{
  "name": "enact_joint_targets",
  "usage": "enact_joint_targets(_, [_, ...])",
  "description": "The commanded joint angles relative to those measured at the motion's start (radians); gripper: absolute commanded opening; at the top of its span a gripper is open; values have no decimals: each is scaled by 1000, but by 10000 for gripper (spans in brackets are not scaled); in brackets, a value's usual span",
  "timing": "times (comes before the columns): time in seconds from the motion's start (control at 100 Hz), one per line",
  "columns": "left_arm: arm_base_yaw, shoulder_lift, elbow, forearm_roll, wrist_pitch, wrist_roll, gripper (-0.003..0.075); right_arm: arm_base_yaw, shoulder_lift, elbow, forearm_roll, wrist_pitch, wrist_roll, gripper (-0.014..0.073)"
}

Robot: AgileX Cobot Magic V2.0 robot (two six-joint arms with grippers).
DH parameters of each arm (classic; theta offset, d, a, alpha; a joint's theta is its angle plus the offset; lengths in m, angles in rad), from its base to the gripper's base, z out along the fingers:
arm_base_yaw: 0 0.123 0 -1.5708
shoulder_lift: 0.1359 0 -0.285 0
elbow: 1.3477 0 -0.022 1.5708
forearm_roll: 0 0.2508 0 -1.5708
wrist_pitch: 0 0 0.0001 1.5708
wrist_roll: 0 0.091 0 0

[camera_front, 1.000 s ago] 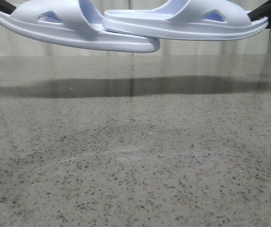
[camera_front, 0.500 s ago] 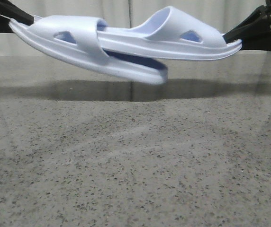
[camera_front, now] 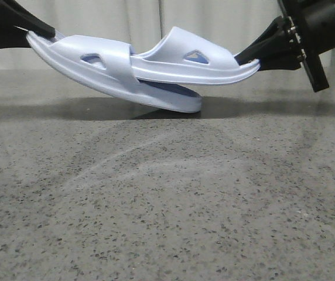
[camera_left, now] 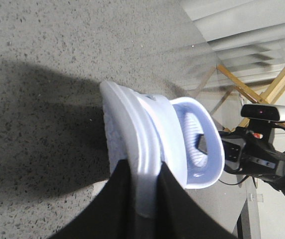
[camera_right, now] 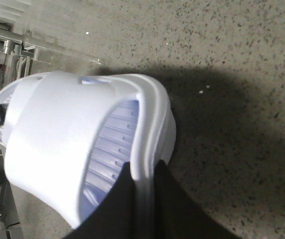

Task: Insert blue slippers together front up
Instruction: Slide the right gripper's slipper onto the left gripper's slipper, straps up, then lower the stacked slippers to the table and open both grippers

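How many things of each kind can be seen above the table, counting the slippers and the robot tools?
Blue slippers: 2, the left slipper and the right slipper, one pushed into the other
Black tools: 2, the left tool and the right tool, each shut on the toe of a slipper
Total: 4

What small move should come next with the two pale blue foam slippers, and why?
Probably open the right gripper to let go and take a new hold. The right-hand pale blue foam slipper has its heel under the left-hand pale blue foam slipper's strap, but most of it sticks out, so nesting looks incomplete.
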Motion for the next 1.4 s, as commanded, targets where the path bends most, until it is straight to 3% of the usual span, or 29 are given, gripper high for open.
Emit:
enact_joint_targets(0.0, [-43,-37,-27,-117,176,10,16,58,-33,-29,85,152,-15,-107])
enact_joint_targets(0.19, [-43,-37,-27,-117,176,14,16,62,-27,-29,85,146,-15,-85])
enact_joint_targets(0.38, [-16,-37,-27,-91,176,21,15,18,-27,-29,83,199,-15,138])
enact_joint_targets(0.45, [2,-37,-27,-82,174,21,15,-11,-27,-29,83,231,-15,179])
enact_joint_targets(0.9, [14,-37,-27,-22,62,29,15,-218,-79,-29,83,271,-15,185])
enact_joint_targets(1.16, [-70,-37,-27,-16,-35,138,15,-275,-116,-29,81,271,-15,183])
enact_joint_targets(1.39, [-76,-37,-27,5,-103,212,20,-282,-124,-29,74,271,-15,183])
